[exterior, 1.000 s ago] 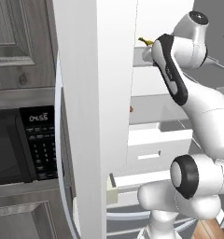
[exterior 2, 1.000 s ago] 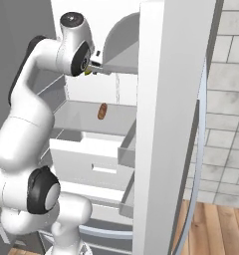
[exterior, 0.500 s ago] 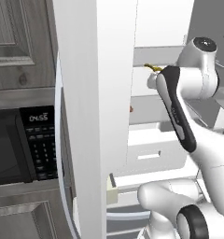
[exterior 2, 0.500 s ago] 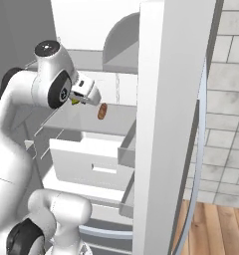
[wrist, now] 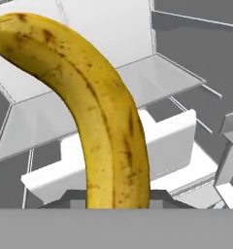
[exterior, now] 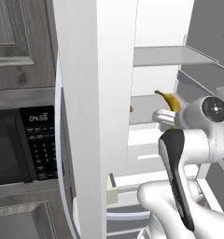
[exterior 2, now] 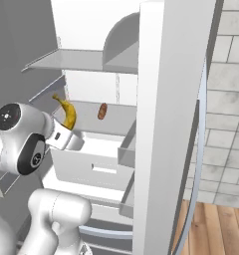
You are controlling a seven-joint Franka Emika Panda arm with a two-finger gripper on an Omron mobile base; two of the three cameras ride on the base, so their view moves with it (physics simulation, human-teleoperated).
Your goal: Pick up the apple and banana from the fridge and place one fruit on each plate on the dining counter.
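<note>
The gripper [exterior 2: 67, 133] is closed on the lower end of the banana [wrist: 96, 112], which rises from it, curved and yellow with brown specks. In both base views the banana [exterior: 170, 101] stands up from the hand in front of the open fridge [exterior 2: 116, 94], level with a pale grey shelf [exterior 2: 119, 117]. A small brown roll [exterior 2: 102, 111] lies on that shelf. Below it sits a white drawer [exterior 2: 94, 162]. A black microwave [exterior: 20, 144] is left of the fridge.
</note>
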